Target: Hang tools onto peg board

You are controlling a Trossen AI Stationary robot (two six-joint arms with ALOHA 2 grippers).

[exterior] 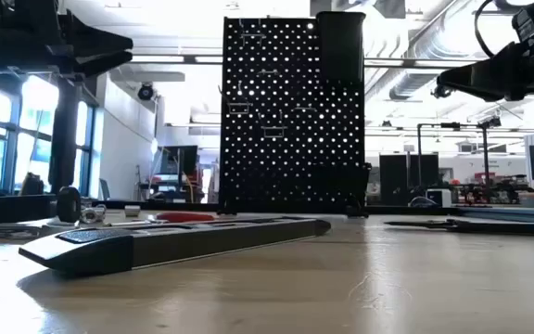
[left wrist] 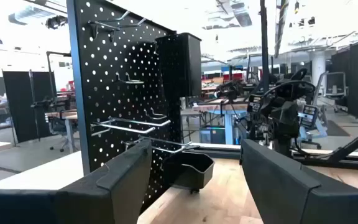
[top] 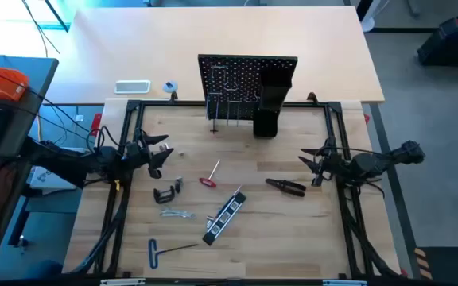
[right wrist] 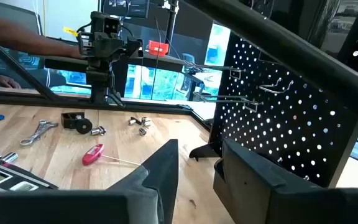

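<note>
Tools (top: 213, 199) loose on table (top: 293, 230); peg board (top: 247, 79) upright behind.

peg board (top: 247, 83) blocks rear, tools (top: 227, 213) scattered mid-table

white box (top: 132, 86), tape roll (top: 170, 86), orange case (top: 1, 83)
</note>
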